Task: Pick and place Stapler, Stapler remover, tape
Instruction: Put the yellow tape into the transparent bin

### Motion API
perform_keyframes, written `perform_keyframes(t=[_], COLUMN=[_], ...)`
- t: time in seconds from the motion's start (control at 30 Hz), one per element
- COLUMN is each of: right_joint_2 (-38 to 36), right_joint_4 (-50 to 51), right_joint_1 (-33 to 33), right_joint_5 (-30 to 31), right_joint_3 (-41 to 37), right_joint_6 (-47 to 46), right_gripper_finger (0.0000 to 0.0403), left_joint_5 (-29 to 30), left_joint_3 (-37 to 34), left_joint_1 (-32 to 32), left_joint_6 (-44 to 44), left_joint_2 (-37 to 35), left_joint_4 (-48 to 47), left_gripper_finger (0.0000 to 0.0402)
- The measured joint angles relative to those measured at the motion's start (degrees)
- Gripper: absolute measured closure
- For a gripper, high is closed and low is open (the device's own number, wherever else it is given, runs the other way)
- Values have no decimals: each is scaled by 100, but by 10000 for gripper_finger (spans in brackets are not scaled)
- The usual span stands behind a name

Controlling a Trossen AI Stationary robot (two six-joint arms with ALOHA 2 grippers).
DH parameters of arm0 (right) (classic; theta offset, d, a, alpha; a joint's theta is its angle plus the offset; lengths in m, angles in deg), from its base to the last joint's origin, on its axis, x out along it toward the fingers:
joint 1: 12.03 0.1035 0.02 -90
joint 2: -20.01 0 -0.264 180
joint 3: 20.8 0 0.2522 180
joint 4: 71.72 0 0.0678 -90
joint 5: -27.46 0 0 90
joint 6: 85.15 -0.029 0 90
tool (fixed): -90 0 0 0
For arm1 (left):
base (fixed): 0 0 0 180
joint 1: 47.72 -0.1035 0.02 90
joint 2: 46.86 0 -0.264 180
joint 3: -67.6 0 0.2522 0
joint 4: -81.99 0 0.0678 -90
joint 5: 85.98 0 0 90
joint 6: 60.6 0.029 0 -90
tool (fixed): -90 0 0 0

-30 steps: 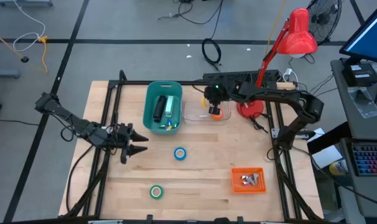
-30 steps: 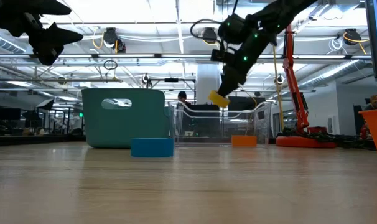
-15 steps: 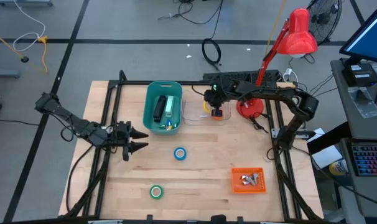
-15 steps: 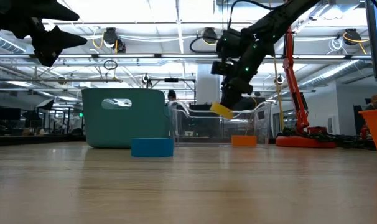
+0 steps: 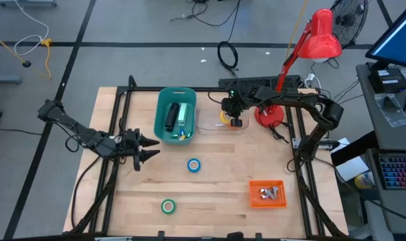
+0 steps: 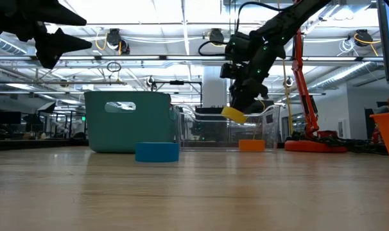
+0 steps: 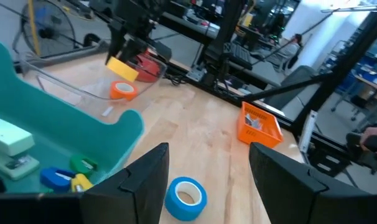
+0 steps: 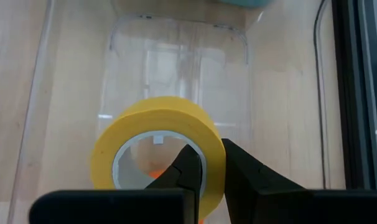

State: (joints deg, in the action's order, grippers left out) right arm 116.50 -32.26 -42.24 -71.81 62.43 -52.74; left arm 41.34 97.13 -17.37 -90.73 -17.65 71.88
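Note:
My right gripper [image 8: 213,167] is shut on a yellow tape roll [image 8: 157,152] and holds it over the clear tray [image 5: 213,120] at the table's far side. An orange tape roll [image 6: 251,145] lies in that tray. A blue tape roll [image 5: 194,165] and a green one [image 5: 167,207] lie flat on the table. Two staplers [image 5: 176,116] lie in the teal bin [image 5: 160,124]. My left gripper [image 5: 149,148] hangs open above the table's left side, near the bin, with nothing between its fingers. My right gripper pinches the yellow roll's wall [image 8: 214,155], one finger [image 8: 187,169] inside the ring and the other [image 8: 254,177] outside. The fingers slant down from above. The roll [image 6: 234,115] hangs tilted below them, clear of the tray floor.
An orange basket [image 5: 266,193] with metal pieces stands near the table's front right. A red lamp [image 5: 310,47] stands at the far right, its base beside the tray. Bare wood lies between the blue roll, the green roll and the basket.
My right gripper has sunk toward the clear tray and tipped more steeply down, carrying the yellow roll lower; it now hangs close over the orange roll. My left gripper has turned a little in place.

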Motion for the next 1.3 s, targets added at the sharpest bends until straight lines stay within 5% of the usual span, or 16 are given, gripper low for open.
perform_keyframes(t=[1.3], right_joint_2=[249], right_joint_4=[-24], right_joint_1=[-67], right_joint_5=[-231], right_joint_3=[0], right_joint_6=[-22], right_gripper_finger=[367], left_joint_5=[80], left_joint_3=[0], left_joint_1=[-1], left_joint_6=[5], left_joint_2=[-1], left_joint_4=[-54], left_gripper_finger=[176])
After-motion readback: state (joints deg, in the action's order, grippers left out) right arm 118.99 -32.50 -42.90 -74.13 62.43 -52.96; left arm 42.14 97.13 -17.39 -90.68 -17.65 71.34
